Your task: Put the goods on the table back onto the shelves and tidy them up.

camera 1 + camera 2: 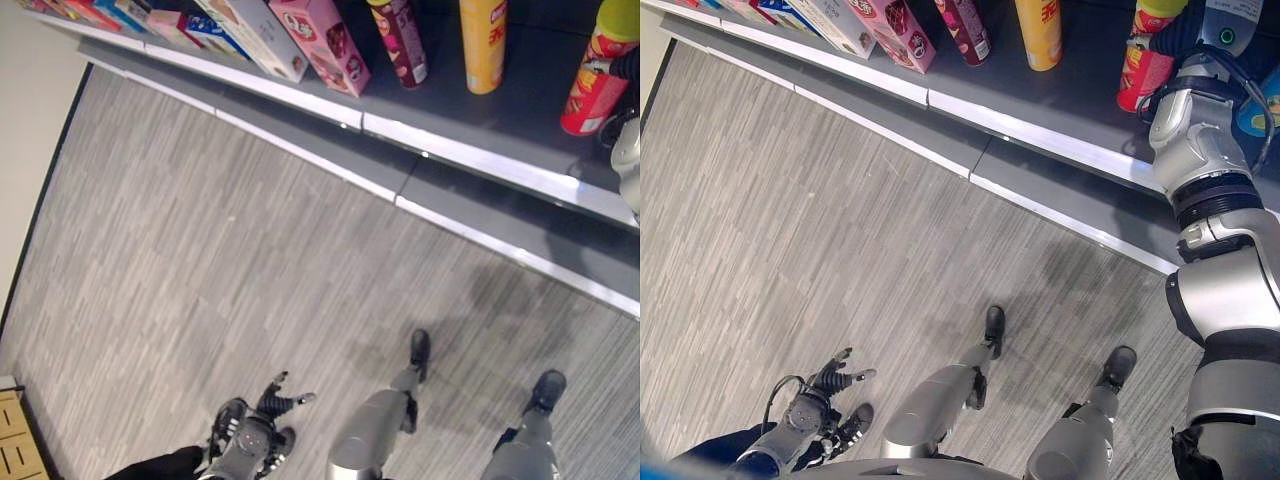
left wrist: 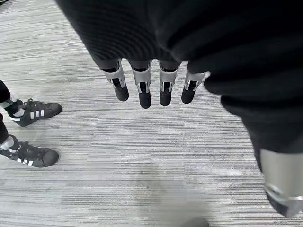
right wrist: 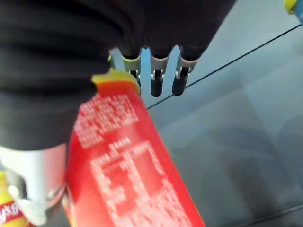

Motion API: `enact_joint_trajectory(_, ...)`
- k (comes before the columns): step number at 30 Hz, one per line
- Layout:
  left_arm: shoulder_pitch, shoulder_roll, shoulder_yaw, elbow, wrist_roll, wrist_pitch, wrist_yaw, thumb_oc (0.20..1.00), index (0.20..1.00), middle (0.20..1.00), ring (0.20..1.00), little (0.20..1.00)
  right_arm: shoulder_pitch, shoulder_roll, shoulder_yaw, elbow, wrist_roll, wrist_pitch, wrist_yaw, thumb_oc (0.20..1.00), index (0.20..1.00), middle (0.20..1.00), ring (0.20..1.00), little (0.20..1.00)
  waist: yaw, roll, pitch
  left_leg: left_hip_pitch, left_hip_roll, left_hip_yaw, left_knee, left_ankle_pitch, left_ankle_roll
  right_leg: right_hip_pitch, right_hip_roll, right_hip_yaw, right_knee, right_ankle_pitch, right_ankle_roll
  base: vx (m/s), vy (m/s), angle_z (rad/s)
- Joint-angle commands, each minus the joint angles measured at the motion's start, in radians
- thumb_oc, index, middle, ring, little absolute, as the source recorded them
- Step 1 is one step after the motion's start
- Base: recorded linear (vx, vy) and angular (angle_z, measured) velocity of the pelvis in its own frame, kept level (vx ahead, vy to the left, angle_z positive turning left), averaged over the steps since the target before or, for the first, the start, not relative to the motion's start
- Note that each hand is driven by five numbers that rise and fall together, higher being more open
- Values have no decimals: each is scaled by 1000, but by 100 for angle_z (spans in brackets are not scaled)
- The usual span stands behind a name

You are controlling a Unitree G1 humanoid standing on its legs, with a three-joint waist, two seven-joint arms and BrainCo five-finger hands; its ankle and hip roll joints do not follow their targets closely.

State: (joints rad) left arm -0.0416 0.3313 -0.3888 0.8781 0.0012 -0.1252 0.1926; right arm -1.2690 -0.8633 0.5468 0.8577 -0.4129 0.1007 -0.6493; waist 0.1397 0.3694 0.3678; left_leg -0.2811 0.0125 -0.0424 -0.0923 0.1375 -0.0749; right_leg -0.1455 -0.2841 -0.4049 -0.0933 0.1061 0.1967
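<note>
Your right hand (image 3: 156, 71) is at the shelf (image 1: 500, 165), up at the far right of the head views, with the red canister (image 1: 592, 95) right against it. In the right wrist view the canister (image 3: 128, 165) runs lengthwise along the palm side of the hand, its yellow rim near the fingers (image 3: 156, 80), which reach past it fairly straight over the dark shelf board. The hand is open, not gripping the canister.

From the head, the canister stands roughly upright on the shelf, tilted a little, its long axis near vertical, in a row with a yellow can (image 1: 483, 45), a dark red can (image 1: 400, 40) and a pink box (image 1: 322, 42) further left.

Your left hand (image 1: 835, 380) hangs low at your left side over the grey floor (image 1: 230, 270), fingers (image 2: 144, 90) slack and straight, holding nothing; a person's shoes (image 2: 35, 113) show on the floor past it.

The right hand is by far the nearer to the goods, and the move likely turns on it: the canister lies directly at the palm, so settling it upright and in line with the row looks like a job for that hand alone.
</note>
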Motion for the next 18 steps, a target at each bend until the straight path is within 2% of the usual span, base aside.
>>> enact_joint_trajectory(1,-54,39,-60,37,-28,10,34,1000,1000,1000,1000,1000,-32,-10,-21,-104,-1,-9,-87,1000,1000,1000,1000,1000,19,-48,-22,-8,4,33,5,-27,-58,-116,-61,108,202,-91,9,0,0,0)
enact_joint_trajectory(2,-55,29,-49,36,-19,21,32,1000,1000,1000,1000,1000,49,6,-86,-218,-33,1,-113,1000,1000,1000,1000,1000,5,-59,-22,-2,7,37,5,-33,-56,-108,-56,108,193,-87,9,-6,3,4)
enact_joint_trajectory(3,-53,33,-52,35,-19,21,32,1000,1000,1000,1000,1000,62,6,-97,-227,-37,4,-110,1000,1000,1000,1000,1000,8,-62,-25,-2,6,36,5,-33,-56,-106,-56,107,191,-86,9,-8,16,9)
enact_joint_trajectory(5,-55,22,-33,40,-2,38,32,1000,1000,1000,1000,1000,167,33,-168,-365,-78,2,-133,1000,1000,1000,1000,1000,-12,-81,-31,-2,11,46,5,-38,-51,-99,-51,105,169,-70,10,12,4,10)
enact_joint_trajectory(6,-48,18,-16,44,16,56,34,1000,1000,1000,1000,1000,311,81,-244,-536,-111,-22,-111,1000,1000,1000,1000,1000,-33,-114,-36,17,17,61,5,-55,-47,-82,-47,107,154,-61,13,28,15,5)
enact_joint_trajectory(7,-43,21,-6,47,32,62,31,1000,1000,1000,1000,1000,387,104,-267,-627,-115,-48,-77,1000,1000,1000,1000,1000,-43,-135,-43,23,19,67,5,-55,-43,-76,-45,110,142,-50,13,64,31,7)
enact_joint_trajectory(9,-38,21,15,51,52,76,29,1000,1000,1000,1000,1000,555,176,-312,-781,-12,-134,18,1000,1000,1000,1000,1000,-65,-176,-56,39,22,85,5,-64,-38,-64,-42,118,122,-32,14,51,43,-6)
enact_joint_trajectory(10,-14,24,49,38,74,83,17,1000,1000,1000,1000,1000,743,227,-332,-900,179,-230,159,1000,1000,1000,1000,1000,-93,-220,-69,60,31,105,5,-78,-34,-51,-38,125,105,-21,17,65,59,-16)
enact_joint_trajectory(11,-1,29,68,33,91,89,1,1000,1000,1000,1000,1000,827,242,-340,-929,303,-272,249,1000,1000,1000,1000,1000,-106,-238,-76,73,35,118,5,-85,-34,-42,-35,129,100,-20,18,111,82,-12)
enact_joint_trajectory(12,17,43,110,33,112,90,-33,1000,1000,1000,1000,1000,1004,267,-337,-958,579,-318,475,1000,1000,1000,1000,1000,-132,-283,-97,92,34,147,5,-93,-29,-36,-30,141,85,-4,23,100,70,-22)
enact_joint_trajectory(15,26,60,148,43,134,75,-88,1000,1000,1000,1000,1000,1162,234,-259,-873,754,-271,739,1000,1000,1000,1000,1000,-155,-331,-130,138,37,176,5,-113,-30,-8,-22,153,77,-2,29,82,41,-43)
enact_joint_trajectory(16,31,65,148,41,142,70,-101,1000,1000,1000,1000,1000,1210,202,-249,-868,775,-271,792,1000,1000,1000,1000,1000,-157,-343,-141,152,38,178,5,-118,-30,4,-20,154,75,-3,30,68,17,-41)
enact_joint_trajectory(18,24,61,145,56,137,62,-111,1000,1000,1000,1000,1000,1274,215,-228,-746,807,-237,851,1000,1000,1000,1000,1000,-172,-365,-169,178,39,189,5,-125,-28,20,-20,158,75,-1,34,69,25,-23)
